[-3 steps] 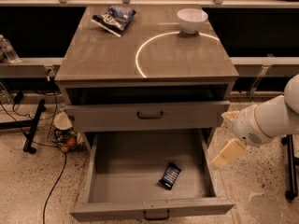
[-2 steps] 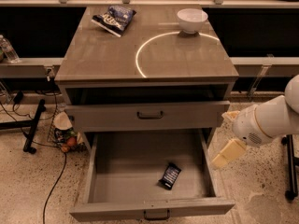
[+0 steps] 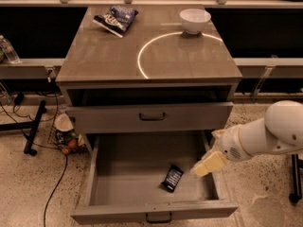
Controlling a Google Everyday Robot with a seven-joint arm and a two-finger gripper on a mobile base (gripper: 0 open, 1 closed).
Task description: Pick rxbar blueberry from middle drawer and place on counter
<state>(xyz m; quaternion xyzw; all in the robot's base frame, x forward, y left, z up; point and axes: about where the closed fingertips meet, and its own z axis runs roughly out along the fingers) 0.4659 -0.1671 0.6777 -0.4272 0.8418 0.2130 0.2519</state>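
The rxbar blueberry (image 3: 172, 178), a small dark wrapper with pale print, lies flat on the floor of the open middle drawer (image 3: 113, 183), right of centre near the front. The drawer has a dark handle on its front. My gripper (image 3: 204, 167), cream-coloured on a white arm coming from the right, hangs over the drawer's right side, just right of and slightly above the bar, apart from it. The counter (image 3: 104, 56) above carries a thin white circle line.
A crinkled blue-and-white snack bag (image 3: 116, 19) lies at the counter's back left. A white bowl (image 3: 194, 20) stands at the back right. A shallower drawer front (image 3: 151, 117) with a black handle juts out above the open drawer. Cables and a stand are on the floor at left.
The gripper has moved slightly left, over the drawer's right side toward the bar. The bar and drawers have not moved.
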